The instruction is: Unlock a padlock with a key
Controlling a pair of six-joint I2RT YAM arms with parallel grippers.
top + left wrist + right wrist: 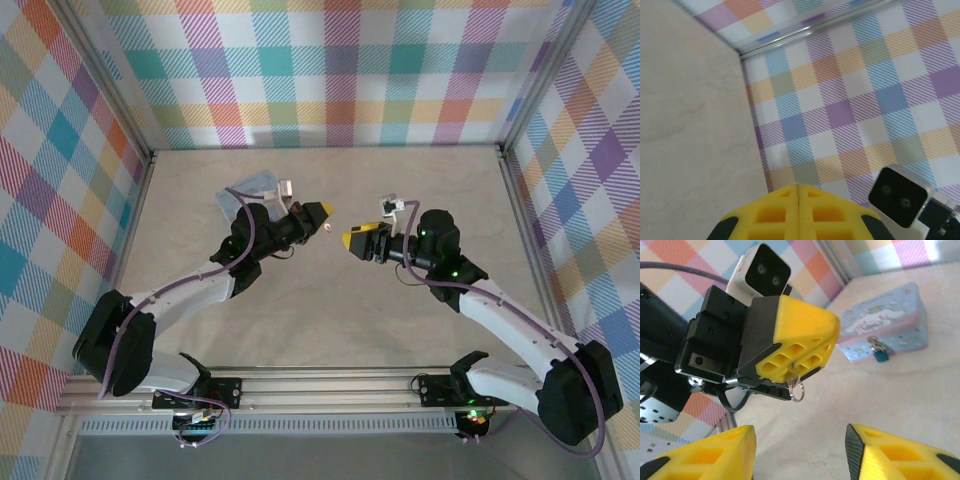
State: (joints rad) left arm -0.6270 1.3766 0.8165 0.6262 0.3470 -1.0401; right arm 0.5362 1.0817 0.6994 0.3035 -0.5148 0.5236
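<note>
My left gripper [320, 212] is raised above the table and shut on a small key [791, 374]. The key's silver ring [797, 389] dangles below the yellow fingers [805, 335]. In the left wrist view those fingers [775, 212] are pressed together and the key is hidden. My right gripper [800, 457] faces the left one from a short way off and stands open, nothing between its fingers [900, 455]. The padlock [881, 354], a tiny teal body on a thin silvery shackle, hangs on the front of the pale blue tin, beyond both grippers.
The pale blue cartoon-printed tin box [890, 320] lies on the beige table [330, 320] at the back left, partly behind the left arm in the top view [245, 190]. Plaid walls [340, 70] close in three sides.
</note>
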